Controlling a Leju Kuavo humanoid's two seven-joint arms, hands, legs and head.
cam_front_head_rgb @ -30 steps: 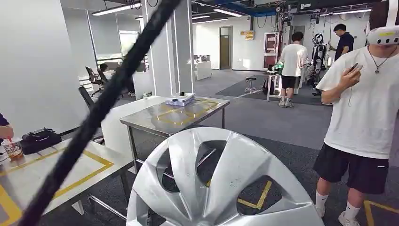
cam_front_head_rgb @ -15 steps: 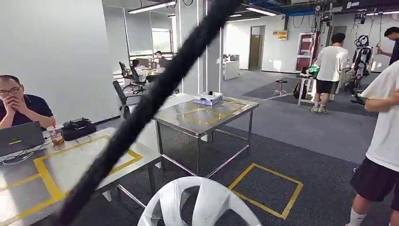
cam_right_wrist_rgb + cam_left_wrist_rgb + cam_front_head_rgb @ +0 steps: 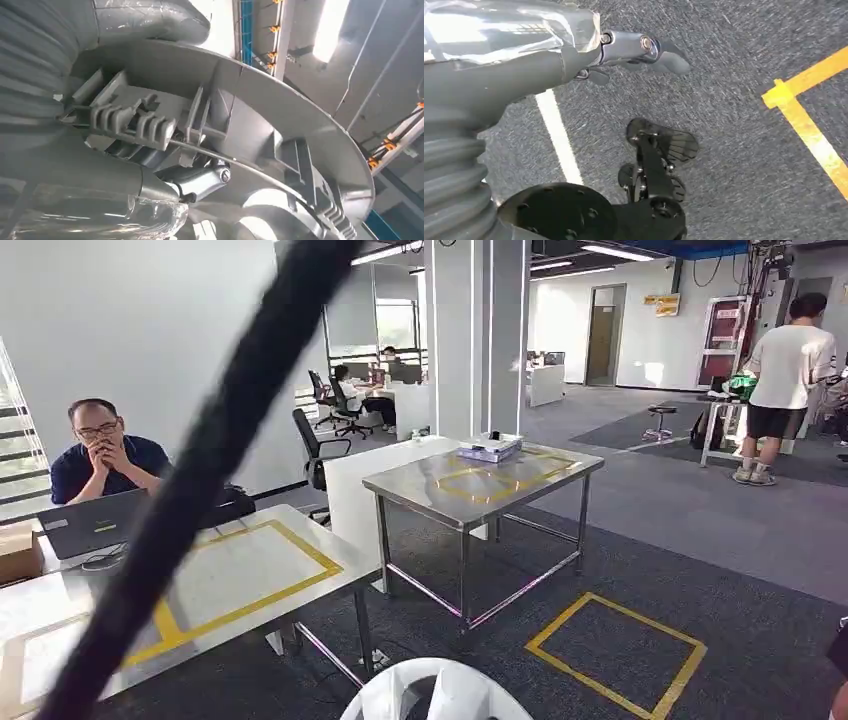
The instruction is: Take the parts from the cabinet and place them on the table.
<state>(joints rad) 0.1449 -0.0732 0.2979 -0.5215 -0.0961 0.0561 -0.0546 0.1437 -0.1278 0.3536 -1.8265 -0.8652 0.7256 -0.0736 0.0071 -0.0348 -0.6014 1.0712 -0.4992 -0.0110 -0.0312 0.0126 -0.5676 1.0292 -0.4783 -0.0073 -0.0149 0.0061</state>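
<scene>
My view has swung left since a moment ago, the silver wheel cover (image 3: 437,695) sinking to the frame's bottom edge, gripped by my right hand (image 3: 200,180), while my left hand (image 3: 639,50) hangs empty, fingers loosely apart.

Near table (image 3: 250,570) left, laptop (image 3: 90,523) on it; far table (image 3: 480,480) behind-right, box (image 3: 490,449) on it

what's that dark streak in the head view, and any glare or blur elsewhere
Head view: a black cable close to the lens crosses diagonally, out of focus, left of the wheel cover. Left wrist view: glare on the left hand's shiny wrap. Right wrist view: ceiling light blown out, the cover's rear side sharp.
</scene>
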